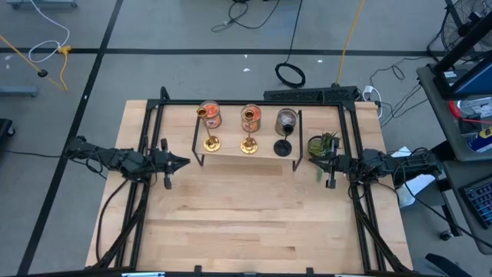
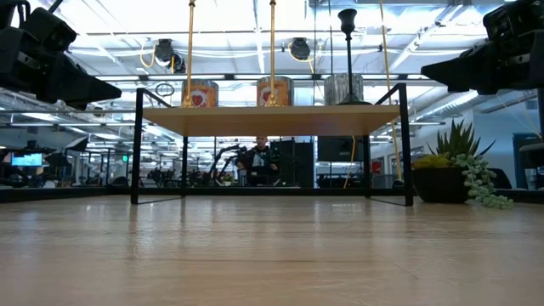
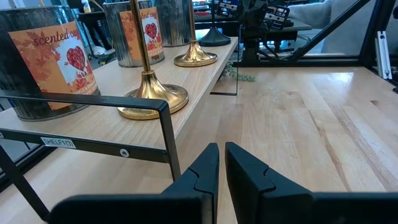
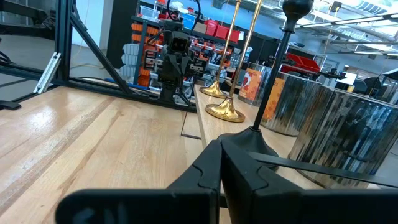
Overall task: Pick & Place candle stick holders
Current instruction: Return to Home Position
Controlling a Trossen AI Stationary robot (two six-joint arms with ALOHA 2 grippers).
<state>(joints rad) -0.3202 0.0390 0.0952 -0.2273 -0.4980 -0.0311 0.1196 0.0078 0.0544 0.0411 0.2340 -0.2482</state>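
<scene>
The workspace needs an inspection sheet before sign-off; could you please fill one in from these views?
Surface: wooden table, with a shelf at its far side.
Job's things: left gold candle holder, right gold candle holder and black candle holder, all upright on the shelf.
Clutter: three jar candles behind them on the shelf; potted plant beside the shelf.
Grippers: left gripper shut, empty, beside the shelf; right gripper shut, empty, by the potted plant.
Cables: coiled black cable on the floor beyond the table.
Surroundings: a person beyond the table, in the low view.
</scene>
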